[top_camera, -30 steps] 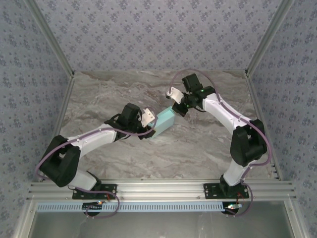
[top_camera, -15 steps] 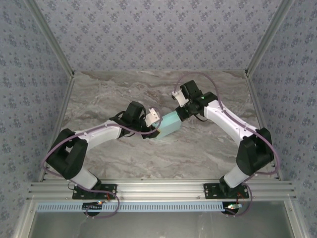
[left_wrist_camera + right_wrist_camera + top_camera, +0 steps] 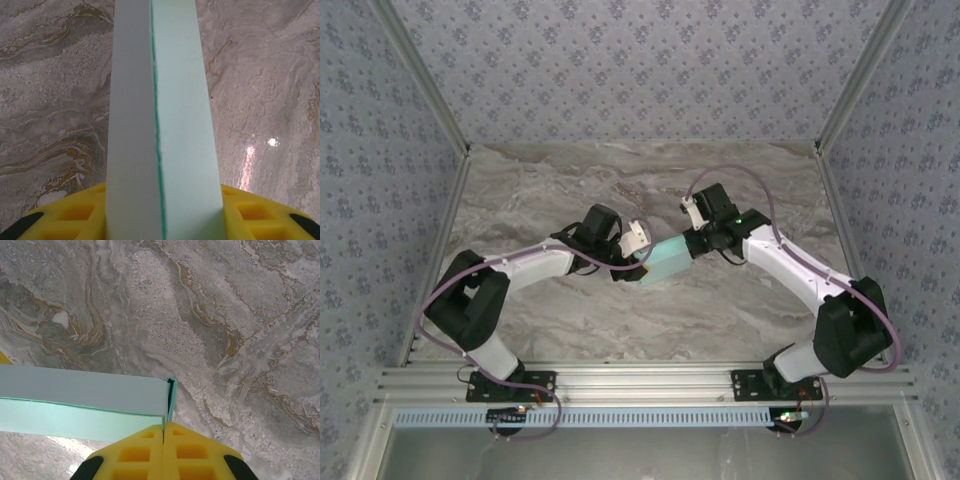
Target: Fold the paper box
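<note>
The paper box (image 3: pixel 665 262) is a pale turquoise flat rectangular box held above the marble table between both arms. My left gripper (image 3: pixel 638 247) is shut on its left end; in the left wrist view the paper box (image 3: pixel 165 100) runs up the frame from between the yellow fingers (image 3: pixel 260 217) of this gripper (image 3: pixel 164 205). My right gripper (image 3: pixel 696 243) meets the box's right end. In the right wrist view its yellow fingers (image 3: pixel 195 450) are pressed together at the gripper's tip (image 3: pixel 164 427), pinching the thin card edge beside the box's end fold (image 3: pixel 171 395).
The marble tabletop (image 3: pixel 570 190) lies bare around and under the box. Aluminium frame rails (image 3: pixel 640 380) run along the near edge, with uprights at the sides. Patterned walls (image 3: pixel 640 60) close in the back and both sides.
Both grippers and the box between them have shifted right and a little toward the near edge. The grips have not changed.
</note>
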You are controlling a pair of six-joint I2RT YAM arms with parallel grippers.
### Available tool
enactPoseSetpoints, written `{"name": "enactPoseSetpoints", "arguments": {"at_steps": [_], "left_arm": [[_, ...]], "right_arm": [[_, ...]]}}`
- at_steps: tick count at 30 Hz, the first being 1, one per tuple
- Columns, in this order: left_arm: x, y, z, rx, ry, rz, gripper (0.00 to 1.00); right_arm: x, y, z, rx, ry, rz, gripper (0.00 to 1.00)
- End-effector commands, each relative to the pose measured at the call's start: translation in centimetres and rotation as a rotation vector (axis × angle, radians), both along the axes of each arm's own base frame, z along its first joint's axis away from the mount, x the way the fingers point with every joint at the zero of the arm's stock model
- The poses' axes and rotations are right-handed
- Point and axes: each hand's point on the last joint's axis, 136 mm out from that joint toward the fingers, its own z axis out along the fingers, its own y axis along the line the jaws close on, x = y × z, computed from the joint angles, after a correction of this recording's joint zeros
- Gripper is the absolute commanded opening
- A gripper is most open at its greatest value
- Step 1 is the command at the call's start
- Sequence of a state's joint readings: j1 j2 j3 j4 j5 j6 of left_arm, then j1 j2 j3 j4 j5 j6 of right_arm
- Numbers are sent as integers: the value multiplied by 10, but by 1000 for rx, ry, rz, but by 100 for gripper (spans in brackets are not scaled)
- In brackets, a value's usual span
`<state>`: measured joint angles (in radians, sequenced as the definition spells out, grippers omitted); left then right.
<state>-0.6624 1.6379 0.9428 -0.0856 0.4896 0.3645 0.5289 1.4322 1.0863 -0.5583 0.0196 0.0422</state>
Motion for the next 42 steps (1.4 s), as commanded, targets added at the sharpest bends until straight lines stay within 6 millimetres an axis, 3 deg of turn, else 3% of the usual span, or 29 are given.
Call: {"name": "enactPoseSetpoints", "arguments": {"at_steps": [1, 10, 25, 31, 42], "left_arm": [[14, 0, 3, 16, -20, 44, 26], [16, 1, 1, 32, -22, 56, 28], [16, 2, 27, -34, -44, 106, 66], [13, 7, 36, -59, -57, 133, 71], [9, 17, 47, -81, -47, 200, 72]], "right_arm": [[-11, 4, 1, 28, 1, 9, 0], [-14, 0, -6, 20, -8, 0, 0], [-19, 3, 1, -2, -32, -16, 0], [-20, 2, -2, -13, -31, -40, 0], [-21, 2, -13, -11, -17, -75, 0]]}}
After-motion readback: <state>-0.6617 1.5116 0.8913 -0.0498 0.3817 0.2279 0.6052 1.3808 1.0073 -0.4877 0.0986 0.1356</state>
